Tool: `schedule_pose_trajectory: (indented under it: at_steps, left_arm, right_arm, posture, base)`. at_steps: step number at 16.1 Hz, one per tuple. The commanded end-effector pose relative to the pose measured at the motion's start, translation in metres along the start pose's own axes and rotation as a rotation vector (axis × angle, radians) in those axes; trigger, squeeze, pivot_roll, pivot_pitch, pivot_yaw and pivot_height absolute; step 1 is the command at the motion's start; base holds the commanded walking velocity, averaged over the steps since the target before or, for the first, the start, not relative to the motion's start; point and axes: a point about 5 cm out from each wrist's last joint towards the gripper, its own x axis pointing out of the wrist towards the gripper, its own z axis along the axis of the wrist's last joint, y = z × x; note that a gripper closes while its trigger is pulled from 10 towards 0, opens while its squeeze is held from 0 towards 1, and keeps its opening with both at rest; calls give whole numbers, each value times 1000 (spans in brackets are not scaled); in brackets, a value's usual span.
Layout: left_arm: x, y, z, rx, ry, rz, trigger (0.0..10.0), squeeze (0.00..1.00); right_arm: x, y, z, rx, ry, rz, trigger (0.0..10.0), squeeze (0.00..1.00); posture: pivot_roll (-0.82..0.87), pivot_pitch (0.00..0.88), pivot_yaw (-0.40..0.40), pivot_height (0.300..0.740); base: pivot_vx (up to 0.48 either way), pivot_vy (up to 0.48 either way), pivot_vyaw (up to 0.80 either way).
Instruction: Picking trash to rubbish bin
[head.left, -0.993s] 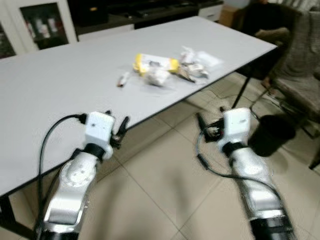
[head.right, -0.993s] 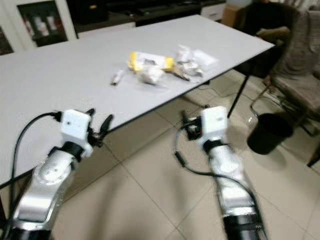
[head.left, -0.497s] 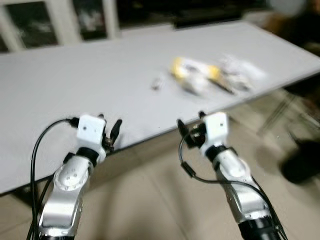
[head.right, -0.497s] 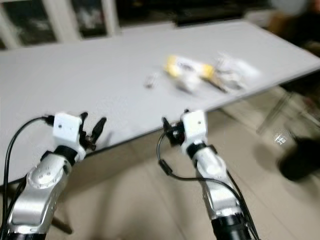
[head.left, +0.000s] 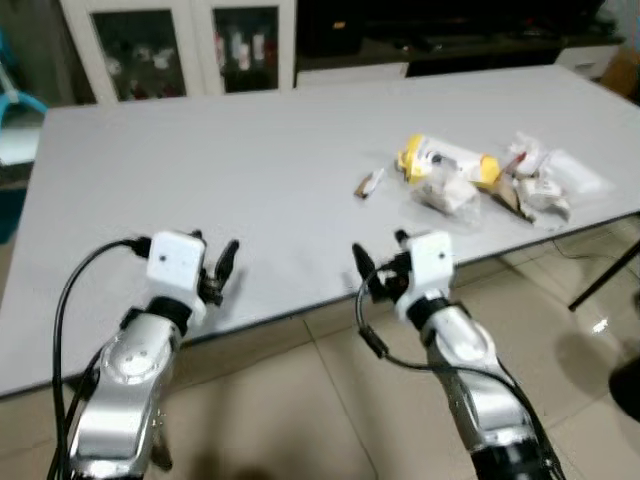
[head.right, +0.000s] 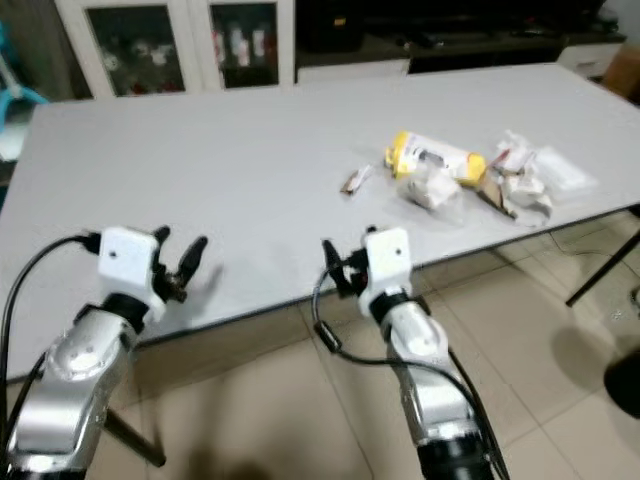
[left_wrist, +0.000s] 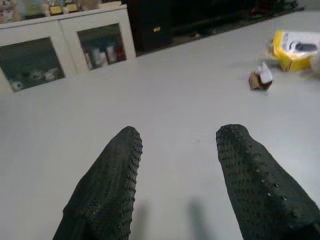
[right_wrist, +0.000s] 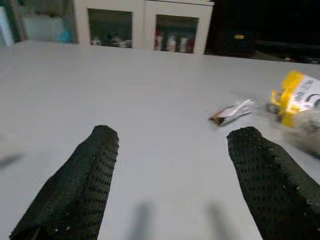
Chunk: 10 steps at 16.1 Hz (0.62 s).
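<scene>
The trash lies in a small heap at the right of the white table (head.left: 230, 150): a yellow and white packet (head.left: 440, 160), a crumpled white wad (head.left: 452, 195), clear plastic bags (head.left: 548, 180) and a small loose wrapper (head.left: 368, 183). Both arms are held out over the table's near edge. My left gripper (head.left: 213, 250) is open and holds nothing, far left of the heap. My right gripper (head.left: 378, 250) is also open and holds nothing, short of the wrapper (right_wrist: 231, 111) and the yellow packet (right_wrist: 297, 97). A dark bin (head.right: 625, 385) sits on the floor at the far right edge.
White glass-door cabinets (head.left: 180, 45) and a dark low unit stand behind the table. A black table leg (head.left: 605, 280) slants down at the right. Beige floor tiles (head.left: 300, 400) lie below the table's near edge, between the arms.
The camera has swung left and closer to the table, so the heap and bin slid right in view. Both grippers now reach over the table's edge and stay open.
</scene>
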Motion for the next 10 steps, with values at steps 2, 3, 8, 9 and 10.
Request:
schedule_pose_trajectory:
  at_steps: [2, 3, 8, 9, 10]
  left_arm:
    - [3, -11, 3, -10, -9, -48, 10000, 0]
    - [4, -12, 3, -9, -9, -52, 10000, 0]
    - [5, -14, 3, -7, -11, -71, 10000, 0]
    - [5, -14, 3, -5, -10, -71, 10000, 0]
    - [5, -14, 3, -4, -10, -71, 10000, 0]
  right_arm:
    - [-5, -15, 0, 8, 6, -60, 10000, 0]
    - [-6, -17, 0, 23, 7, -75, 10000, 0]
    - [-9, -21, 0, 15, 11, -84, 10000, 0]
    - [-10, -21, 0, 12, 13, -81, 10000, 0]
    - [-10, -21, 0, 12, 13, -81, 10000, 0]
  posture:
    - [-18, 39, -41, 740]
    - [-22, 39, -37, 740]
    - [-22, 34, -32, 740]
    - [-21, 31, -33, 740]
    - [-20, 31, -34, 740]
  base:
    - [356, 0, 0]
    - [364, 0, 0]
    - [361, 0, -414]
    - [364, 0, 0]
    - [364, 0, 0]
